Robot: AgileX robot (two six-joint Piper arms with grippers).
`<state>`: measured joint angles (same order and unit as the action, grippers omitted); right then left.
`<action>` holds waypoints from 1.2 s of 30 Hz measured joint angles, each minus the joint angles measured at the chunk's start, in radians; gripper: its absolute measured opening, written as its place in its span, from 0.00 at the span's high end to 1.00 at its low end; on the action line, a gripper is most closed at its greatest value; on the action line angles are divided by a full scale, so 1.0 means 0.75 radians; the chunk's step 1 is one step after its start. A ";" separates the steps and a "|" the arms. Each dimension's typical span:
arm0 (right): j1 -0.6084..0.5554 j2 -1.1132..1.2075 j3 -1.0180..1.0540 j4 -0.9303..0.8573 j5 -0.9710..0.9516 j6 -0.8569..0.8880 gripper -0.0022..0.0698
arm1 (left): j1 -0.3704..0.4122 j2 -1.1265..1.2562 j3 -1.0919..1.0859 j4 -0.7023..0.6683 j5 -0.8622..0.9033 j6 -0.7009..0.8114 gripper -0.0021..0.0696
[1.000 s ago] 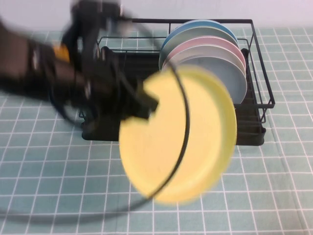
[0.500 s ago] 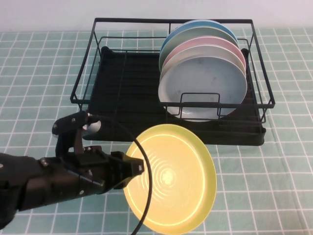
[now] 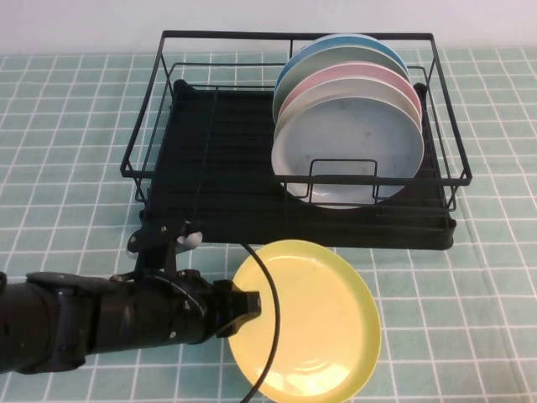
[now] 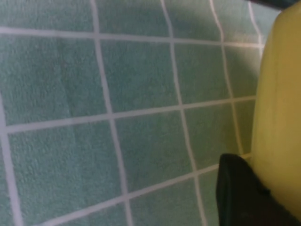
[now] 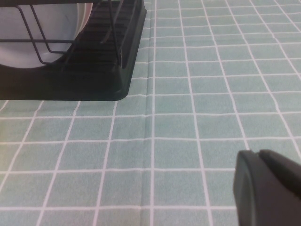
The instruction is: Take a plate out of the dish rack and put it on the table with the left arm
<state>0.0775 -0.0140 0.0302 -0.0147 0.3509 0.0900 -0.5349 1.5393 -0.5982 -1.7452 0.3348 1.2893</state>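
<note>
The yellow plate (image 3: 315, 323) lies nearly flat in front of the dish rack (image 3: 218, 168), low at the table (image 3: 470, 319); I cannot tell whether it rests on the cloth. My left gripper (image 3: 247, 304) reaches in from the left and is opening at the plate's left rim. In the left wrist view the plate's yellow rim (image 4: 277, 117) shows beside one black finger (image 4: 240, 193). My right gripper (image 5: 259, 157) is shut and empty, low over the cloth to the right of the rack (image 5: 108, 56); it is out of the high view.
Several plates stand upright in the rack's right half, the grey plate (image 3: 348, 143) in front and the pink plate (image 3: 336, 77) behind it. The rack's left half holds nothing. A thin black cable (image 3: 270, 344) crosses the yellow plate.
The left arm swung the yellow plate from in front of the rack down toward the table and tipped it from facing up at the camera to nearly flat. The rack and its plates have not moved.
</note>
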 joint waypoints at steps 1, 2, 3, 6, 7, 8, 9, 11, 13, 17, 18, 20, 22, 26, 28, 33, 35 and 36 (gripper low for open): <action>0.000 0.000 0.000 0.000 0.000 0.000 1.00 | 0.000 0.011 0.000 0.000 0.000 0.024 0.79; 0.000 0.000 0.000 0.000 0.000 0.000 1.00 | 0.000 0.017 0.000 0.000 -0.008 0.053 0.74; 0.000 0.000 0.000 0.000 0.000 0.000 1.00 | 0.000 0.021 0.000 0.003 -0.022 0.077 0.70; 0.000 0.000 0.000 0.000 0.000 0.000 1.00 | 0.000 0.036 0.002 0.019 -0.070 0.144 0.49; 0.000 0.000 0.000 0.000 0.000 0.000 1.00 | 0.000 0.036 0.002 0.029 -0.086 0.153 0.43; 0.000 0.000 0.000 0.000 0.000 0.000 1.00 | 0.000 0.036 0.002 0.038 -0.102 0.158 0.38; 0.000 0.000 0.000 0.000 0.000 0.000 1.00 | 0.000 0.033 0.002 0.053 -0.121 0.161 0.35; 0.000 0.000 0.000 0.000 0.000 0.000 1.00 | 0.000 0.008 0.002 0.090 -0.166 0.166 0.31; 0.000 0.000 0.000 0.000 0.000 0.000 1.00 | 0.000 -0.048 0.002 0.125 -0.213 0.171 0.29; 0.000 0.000 0.000 0.000 0.000 0.000 1.00 | 0.000 -0.233 0.002 0.195 -0.325 0.171 0.30; 0.000 0.000 0.000 0.000 0.000 0.000 1.00 | 0.000 -0.281 0.005 0.213 -0.348 0.172 0.32; 0.000 0.000 0.000 0.000 0.000 0.000 1.00 | 0.000 -0.403 0.005 0.248 -0.390 0.172 0.44; 0.000 0.000 0.000 0.000 0.000 0.000 1.00 | 0.000 -0.520 0.014 0.280 -0.404 0.172 0.67; 0.000 0.000 0.000 0.000 0.000 0.000 1.00 | 0.000 -0.710 0.074 0.327 -0.388 0.177 0.91; 0.000 0.000 0.000 0.000 0.000 0.000 1.00 | 0.000 -0.782 0.119 0.330 -0.370 0.177 0.95; 0.000 0.000 0.000 0.000 0.000 0.000 1.00 | 0.000 -0.886 0.252 0.333 -0.274 0.177 0.97; 0.000 0.000 0.000 0.000 0.000 0.000 1.00 | 0.000 -0.889 0.286 0.336 -0.256 0.177 0.97; 0.000 0.000 0.000 0.000 0.000 0.000 1.00 | 0.000 -0.889 0.302 0.339 -0.256 0.177 0.97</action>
<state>0.0775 -0.0140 0.0302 -0.0147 0.3509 0.0900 -0.5349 0.8727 -0.3719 -1.4911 0.1426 1.4222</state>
